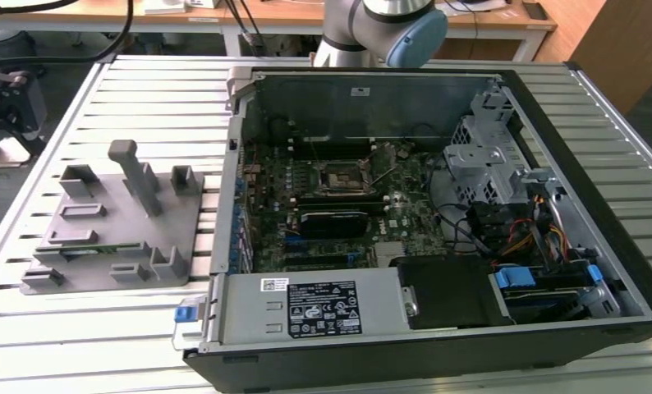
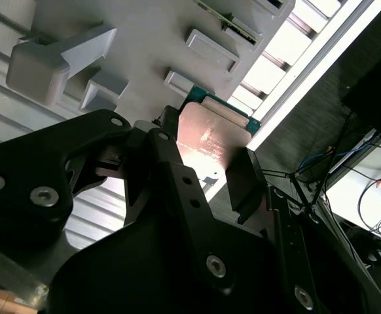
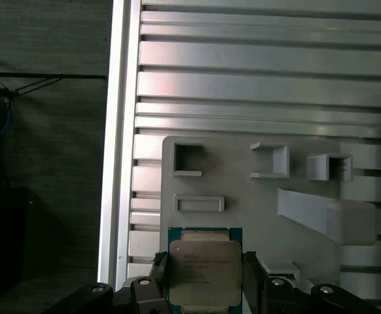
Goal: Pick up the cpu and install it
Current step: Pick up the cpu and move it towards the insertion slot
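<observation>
In the first wrist view my black two-finger gripper (image 3: 205, 288) is closed down to chip width on the small flat square silver-topped, green-edged cpu (image 3: 203, 268), one finger on each opposite side. The cpu hangs over the pale grey plastic fixture plate (image 3: 243, 196) on the slatted aluminium table (image 3: 256, 85). It looks lifted clear, though I can't be sure. In the exterior view, the black-framed motherboard socket (image 1: 338, 176) lies well apart.

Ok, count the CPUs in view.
1. The cpu is clamped in the gripper, over the grey fixture plate. Another may sit unseen in the motherboard socket.
</observation>
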Action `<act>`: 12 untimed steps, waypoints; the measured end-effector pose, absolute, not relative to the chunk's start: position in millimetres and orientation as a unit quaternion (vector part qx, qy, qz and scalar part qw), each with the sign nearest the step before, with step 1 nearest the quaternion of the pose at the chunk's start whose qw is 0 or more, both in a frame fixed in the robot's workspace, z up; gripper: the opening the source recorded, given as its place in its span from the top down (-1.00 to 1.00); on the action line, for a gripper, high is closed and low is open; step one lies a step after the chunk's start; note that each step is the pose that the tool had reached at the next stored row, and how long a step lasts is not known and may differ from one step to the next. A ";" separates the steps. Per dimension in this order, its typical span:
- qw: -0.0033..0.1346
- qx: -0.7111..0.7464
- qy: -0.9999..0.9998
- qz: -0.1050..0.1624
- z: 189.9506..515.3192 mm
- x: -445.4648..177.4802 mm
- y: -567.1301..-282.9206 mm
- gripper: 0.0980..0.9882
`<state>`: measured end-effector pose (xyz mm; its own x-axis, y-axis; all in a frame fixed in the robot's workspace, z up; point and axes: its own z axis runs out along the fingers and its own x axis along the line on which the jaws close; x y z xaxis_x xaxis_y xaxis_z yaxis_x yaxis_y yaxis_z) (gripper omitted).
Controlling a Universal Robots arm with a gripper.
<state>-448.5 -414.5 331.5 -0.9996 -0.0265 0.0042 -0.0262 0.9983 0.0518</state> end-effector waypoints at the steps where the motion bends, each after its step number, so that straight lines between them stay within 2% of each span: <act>1: 0.002 0.013 -1.000 -0.026 331.9 -448.5 -414.5 0.01; 12: 0.002 0.013 -1.000 -0.026 338.3 -448.4 -414.5 0.01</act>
